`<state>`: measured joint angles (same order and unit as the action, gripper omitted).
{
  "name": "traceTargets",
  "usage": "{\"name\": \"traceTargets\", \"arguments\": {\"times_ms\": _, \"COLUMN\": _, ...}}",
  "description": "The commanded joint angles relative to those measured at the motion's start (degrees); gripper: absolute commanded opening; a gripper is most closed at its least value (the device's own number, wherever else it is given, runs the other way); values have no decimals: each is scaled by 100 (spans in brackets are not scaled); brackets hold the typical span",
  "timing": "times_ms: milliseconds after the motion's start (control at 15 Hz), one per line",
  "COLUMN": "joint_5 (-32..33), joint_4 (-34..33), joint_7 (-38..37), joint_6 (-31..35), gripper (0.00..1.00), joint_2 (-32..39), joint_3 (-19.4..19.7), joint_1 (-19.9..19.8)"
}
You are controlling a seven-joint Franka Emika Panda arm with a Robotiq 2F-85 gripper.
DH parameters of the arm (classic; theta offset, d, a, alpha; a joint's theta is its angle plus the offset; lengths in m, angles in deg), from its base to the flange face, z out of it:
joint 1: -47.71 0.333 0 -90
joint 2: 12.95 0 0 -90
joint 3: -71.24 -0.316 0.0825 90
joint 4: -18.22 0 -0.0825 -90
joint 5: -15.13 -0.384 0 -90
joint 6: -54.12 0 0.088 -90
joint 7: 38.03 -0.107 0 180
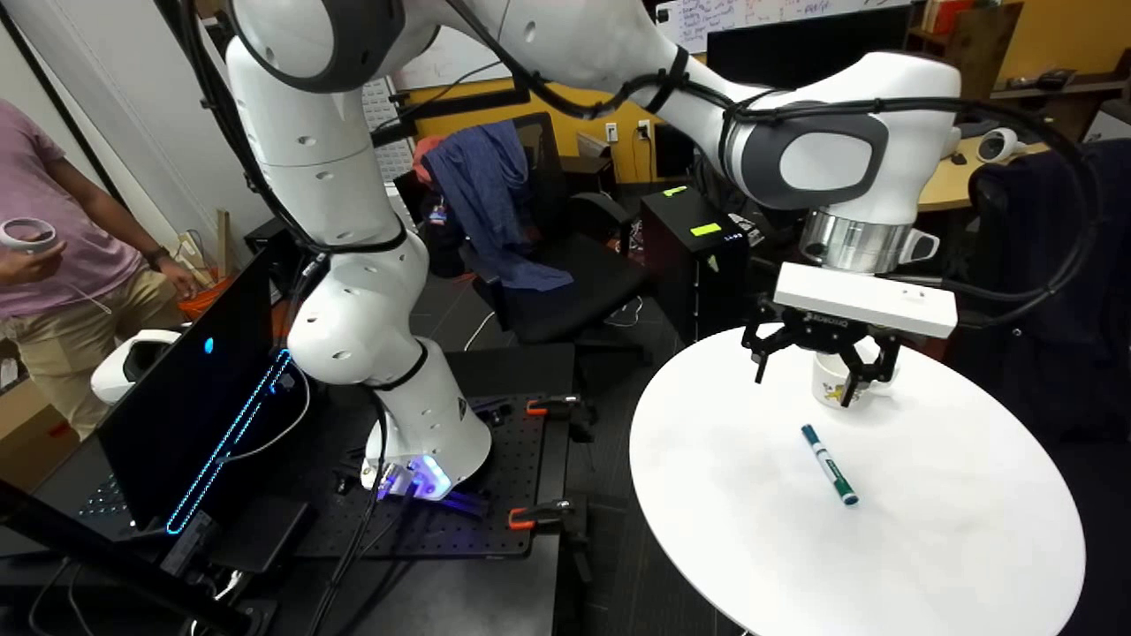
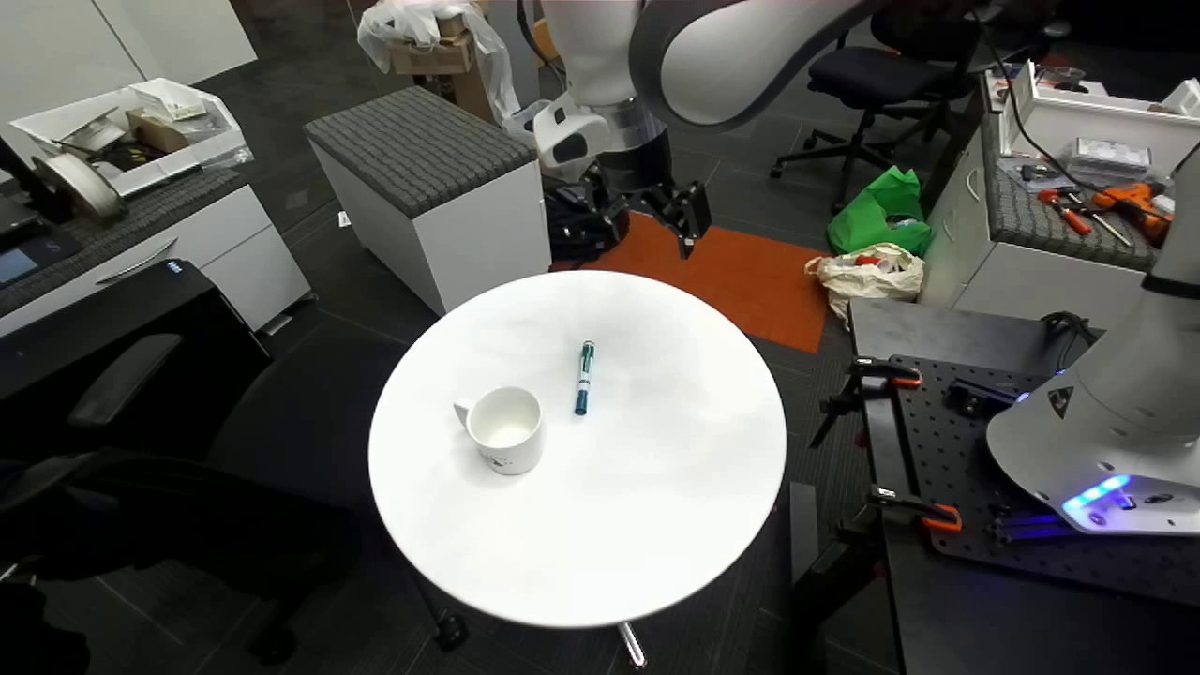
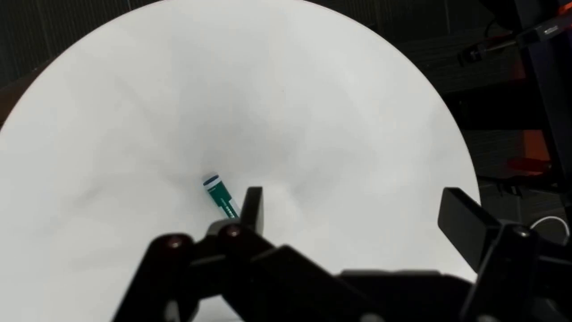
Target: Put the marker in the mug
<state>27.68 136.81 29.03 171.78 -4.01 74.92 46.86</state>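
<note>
arm (image 1: 583, 49) ran up from its base (image 1: 437, 415) on the black perforated plate (image 2: 942, 455), was folded over at the top and stretched across to the round white table (image 2: 647, 525). wrist (image 1: 848, 238) was bent down, gripper (image 1: 804, 389) hanging in the air above the tabletop, pointing down. fingers (image 3: 467, 228) were spread wide, just tabletop visible between them in the wrist view. in an exterior view the gripper covered part of the mug (image 1: 829, 380); couldn't tell exact height from that.

mug stood upright on the table, handle (image 2: 463, 412) on the side away from the marker (image 2: 584, 375), pale bottom visible inside. marker was outside the mug: flat on the tabletop, near it but apart, dark teal cap (image 2: 581, 406) being the end closer to it. in the wrist view a finger hid part of the marker.

background, in an exterior view: white bin (image 2: 178, 167) held a brown box (image 2: 155, 131) plus jumbled stuff, too cluttered to name. cream bag (image 2: 886, 286) on the floor had something red (image 2: 867, 261) in its mouth. green bag (image 2: 872, 211) stood just behind it, contents hard to make out.
</note>
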Motion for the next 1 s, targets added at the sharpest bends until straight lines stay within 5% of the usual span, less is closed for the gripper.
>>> {"name": "traceTargets", "arguments": {"times_ms": 0, "joint_5": 54, "joint_4": -205, "joint_7": 187, "joint_6": 368, "gripper": 100, "joint_2": 395, "joint_3": -150, "joint_1": -111}}
{"name": "traceTargets", "arguments": {"times_ms": 933, "joint_5": 76, "joint_4": -954, "joint_7": 213, "joint_6": 517, "gripper": 100, "joint_2": 1455, "joint_3": -426, "joint_1": -112}}
